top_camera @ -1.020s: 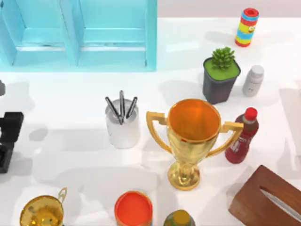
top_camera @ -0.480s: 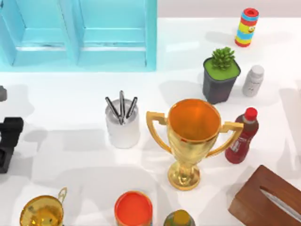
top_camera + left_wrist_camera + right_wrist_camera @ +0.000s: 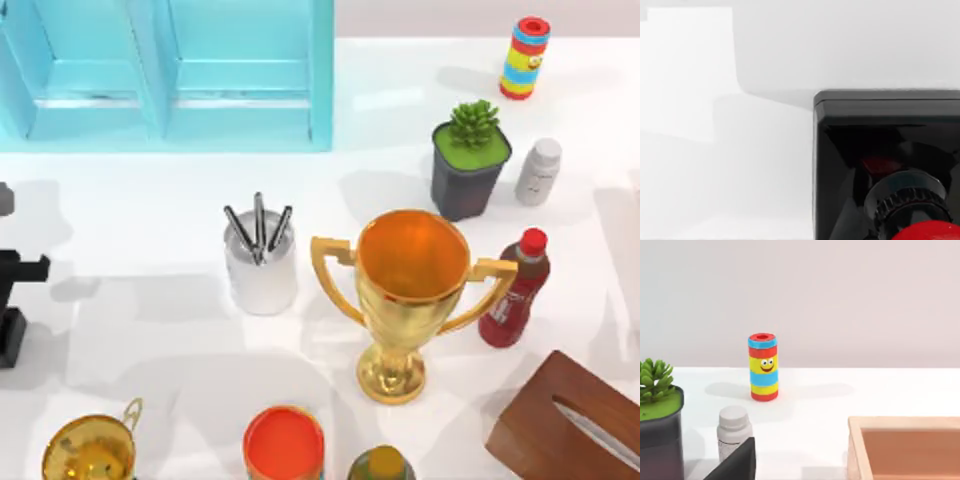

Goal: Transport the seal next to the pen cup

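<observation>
Starting at the worktop's [image 3: 150, 215] left edge, my left arm's black gripper [image 3: 12, 300] sits partly out of frame, well apart from everything else. Its wrist camera looks down on the seal [image 3: 887, 165], whose black square base and red knob sit close under the lens on the white surface; whether the jaws are apart or clamped on it, I cannot tell. Further right, just left of the worktop's middle, stands the pen cup [image 3: 260, 265] with three dark pens, upright and untouched. Beside it on the right is a gold trophy [image 3: 410, 295], then a red-capped bottle [image 3: 515, 290] and, near the far edge, a potted plant [image 3: 470, 165], a white bottle [image 3: 538, 170] and a striped can [image 3: 525, 57]. My right arm is parked off the right side.

By my reading the task is barely begun: the seal appears to be off at the left edge, so the carry across to the pen cup remains.
</observation>
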